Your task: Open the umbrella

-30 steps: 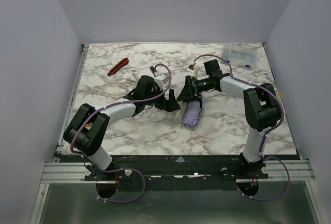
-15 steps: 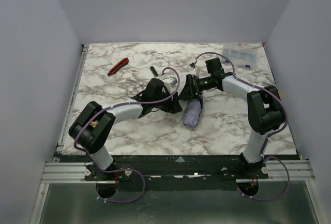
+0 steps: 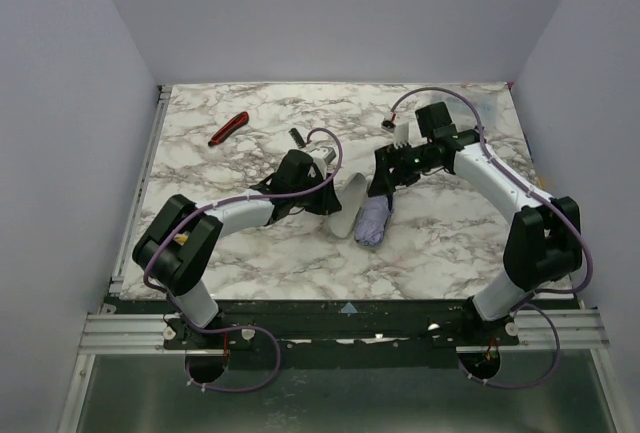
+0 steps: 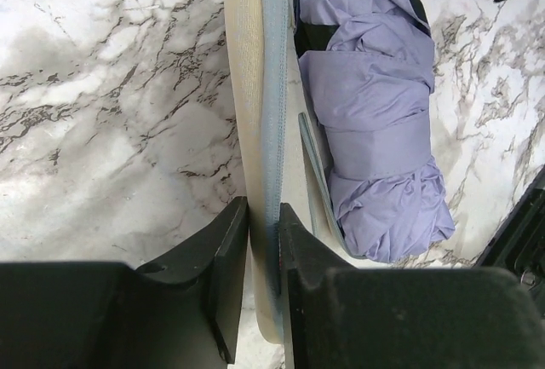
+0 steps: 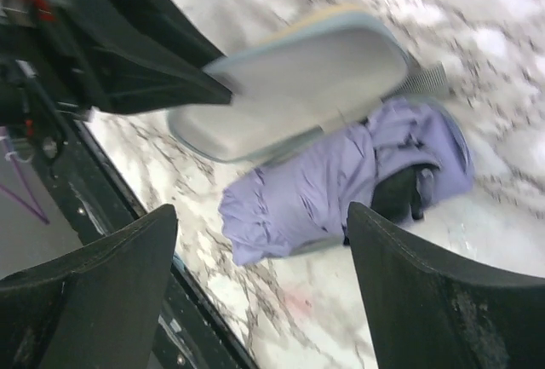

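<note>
My gripper (image 5: pixel 260 211) hangs over the umbrella (image 5: pixel 332 173), with my two dark fingers (image 5: pixel 94 292) spread wide to either side of it and touching nothing. The umbrella is a crumpled lavender bundle with a black patch near its right end, lying on the marble table (image 5: pixel 477 241). Just above the umbrella a pale case lid (image 5: pixel 298 88) lies open, and the left gripper (image 5: pixel 217 88) meets its left end.

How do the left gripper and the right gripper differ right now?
Grip: the left gripper is closed on the edge of the pale case lid; the right gripper holds nothing.
Jaws: the left gripper's are nearly together with the lid between them; the right gripper's stand wide apart.
Place: the left gripper is beside the folded lavender umbrella; the right gripper is above it.
Both are close to the umbrella.
</note>
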Robot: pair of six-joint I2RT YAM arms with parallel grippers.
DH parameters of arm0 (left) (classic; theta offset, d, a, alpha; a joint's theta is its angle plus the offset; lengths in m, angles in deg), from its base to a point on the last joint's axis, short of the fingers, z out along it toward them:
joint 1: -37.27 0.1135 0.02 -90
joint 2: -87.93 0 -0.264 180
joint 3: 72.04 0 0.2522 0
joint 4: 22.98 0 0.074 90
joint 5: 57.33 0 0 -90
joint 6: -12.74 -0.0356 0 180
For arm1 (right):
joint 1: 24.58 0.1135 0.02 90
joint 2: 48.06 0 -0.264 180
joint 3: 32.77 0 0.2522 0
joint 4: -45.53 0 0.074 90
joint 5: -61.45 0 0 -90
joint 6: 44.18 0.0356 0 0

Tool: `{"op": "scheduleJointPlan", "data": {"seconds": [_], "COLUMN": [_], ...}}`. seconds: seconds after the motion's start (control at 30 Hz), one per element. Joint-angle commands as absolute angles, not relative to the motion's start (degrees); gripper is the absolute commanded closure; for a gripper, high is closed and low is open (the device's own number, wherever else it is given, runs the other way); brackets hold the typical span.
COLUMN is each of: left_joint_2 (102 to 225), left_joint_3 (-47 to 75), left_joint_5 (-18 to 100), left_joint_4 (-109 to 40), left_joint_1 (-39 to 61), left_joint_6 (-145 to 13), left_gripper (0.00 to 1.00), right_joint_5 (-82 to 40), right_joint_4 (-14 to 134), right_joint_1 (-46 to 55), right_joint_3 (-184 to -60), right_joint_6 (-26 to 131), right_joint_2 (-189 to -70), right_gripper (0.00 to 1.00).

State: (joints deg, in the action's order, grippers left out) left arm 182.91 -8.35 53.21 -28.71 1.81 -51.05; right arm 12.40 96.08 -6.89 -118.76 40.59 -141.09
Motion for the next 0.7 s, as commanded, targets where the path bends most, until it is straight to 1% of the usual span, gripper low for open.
{"op": "scheduleJointPlan", "data": {"seconds": [0.0, 0.1, 0.17, 0.27, 0.4, 0.6, 0.67], "left_joint_2": [181.37, 181.00, 180.78, 180.28, 179.28, 177.69, 177.85], "left_joint_3": [-9.36, -9.98, -10.24, -10.77, -11.84, -13.04, -12.89], "left_joint_5": [54.47, 54.30, 53.97, 53.90, 53.98, 53.82, 53.52], "left_joint_4": [-27.02, -26.63, -26.59, -26.33, -25.35, -24.44, -24.31], "left_joint_1": [1.59, 1.27, 1.00, 0.65, -0.21, -2.25, -2.96], "left_joint_6": [-50.05, -50.00, -50.00, -50.02, -50.17, -50.20, -50.20], "left_gripper": [0.80, 0.80, 0.80, 0.81, 0.82, 0.86, 0.87], "right_joint_5": [-0.49, 1.40, 1.48, 1.09, -1.02, -9.66, -12.09], "right_joint_4": [107.52, 105.84, 104.60, 103.32, 100.69, 99.98, 99.83], "right_joint_1": [-6.07, -5.15, -4.03, -3.38, -2.04, -1.38, -1.06], "right_joint_3": [-119.01, -115.29, -113.86, -113.25, -114.52, -116.25, -115.94], "right_joint_6": [42.30, 45.63, 49.60, 54.62, 57.33, 57.34, 57.33], "right_joint_2": [-141.24, -139.32, -139.40, -141.24, -144.17, -148.78, -149.53], "right_gripper": [0.19, 0.20, 0.18, 0.18, 0.19, 0.20, 0.23]}}
